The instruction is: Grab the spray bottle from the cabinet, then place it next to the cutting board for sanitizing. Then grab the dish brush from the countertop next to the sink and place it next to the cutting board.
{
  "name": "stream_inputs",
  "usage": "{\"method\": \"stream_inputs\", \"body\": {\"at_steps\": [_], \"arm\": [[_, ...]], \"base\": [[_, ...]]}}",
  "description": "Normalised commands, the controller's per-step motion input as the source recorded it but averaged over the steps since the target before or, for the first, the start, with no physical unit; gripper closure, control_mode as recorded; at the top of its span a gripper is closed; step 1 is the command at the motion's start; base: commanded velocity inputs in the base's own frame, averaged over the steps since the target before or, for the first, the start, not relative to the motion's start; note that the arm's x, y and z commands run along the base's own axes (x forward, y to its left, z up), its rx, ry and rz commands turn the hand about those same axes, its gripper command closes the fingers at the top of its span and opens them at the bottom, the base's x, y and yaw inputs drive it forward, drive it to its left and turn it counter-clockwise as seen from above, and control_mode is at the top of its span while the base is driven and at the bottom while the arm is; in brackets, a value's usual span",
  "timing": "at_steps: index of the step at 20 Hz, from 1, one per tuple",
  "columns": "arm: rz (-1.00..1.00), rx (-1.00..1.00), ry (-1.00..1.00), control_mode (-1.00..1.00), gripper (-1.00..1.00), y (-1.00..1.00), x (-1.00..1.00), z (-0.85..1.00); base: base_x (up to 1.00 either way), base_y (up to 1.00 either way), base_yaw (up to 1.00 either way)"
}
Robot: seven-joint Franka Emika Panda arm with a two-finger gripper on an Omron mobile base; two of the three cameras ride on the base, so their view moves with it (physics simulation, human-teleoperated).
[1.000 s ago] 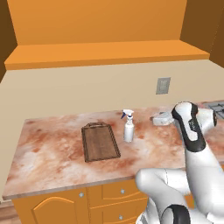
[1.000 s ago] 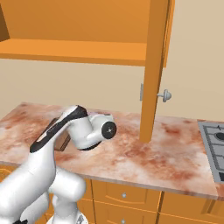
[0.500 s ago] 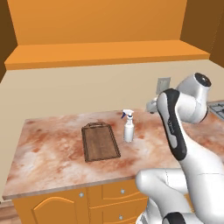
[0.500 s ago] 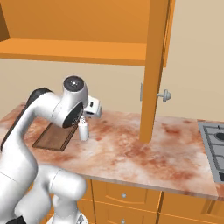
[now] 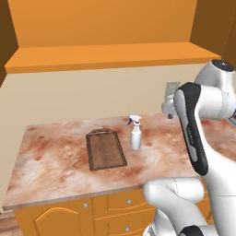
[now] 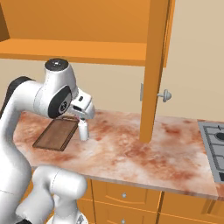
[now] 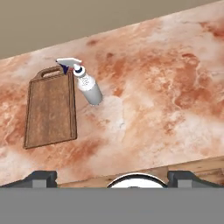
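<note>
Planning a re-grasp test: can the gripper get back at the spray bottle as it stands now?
Probably yes. The spray bottle stands upright on the countertop, just beside the cutting board, with bare counter on its other side. The gripper is open above it, nothing between.

Illumination is bright, even and diffuse in all three rendered views, with no glare or specular hotspots on the countertop (image 5: pixel 55 161); the light source direction cannot be determined. Shadows are faint: a soft pale patch lies on the stone beside the spray bottle (image 7: pixel 89 88) in the hand view, and the cabinet (image 5: pixel 106 55) underside and side panels render darker. Rendering is slightly soft at low resolution, uniformly focused, without motion blur or visible edge distortion.
</note>
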Motion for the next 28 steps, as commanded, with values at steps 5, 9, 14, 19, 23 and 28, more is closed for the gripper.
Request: {"method": "stream_inputs", "body": {"at_steps": [5,9,14,19,23,28], "arm": [[0.00,0.02,-0.36,-1.00,-1.00,0.00,-0.74,0.22],[-0.01,0.03,-0.24,-1.00,-1.00,0.02,-0.74,0.56],[-0.09,0.00,-0.12,-1.00,-1.00,0.01,-0.63,0.48],[-0.12,0.00,-0.15,-1.00,-1.00,0.00,-0.52,0.34],[-0.12,0.00,-0.16,1.00,-1.00,0.00,-0.56,0.09],[0.00,0.00,0.00,1.00,-1.00,0.00,0.00,0.00]], "base": [[0.00,0.00,0.00],[0.00,0.00,0.00],[0.00,0.00,0.00],[0.00,0.00,0.00],[-0.25,0.00,-0.04],[-1.00,-0.04,-0.14]]}}
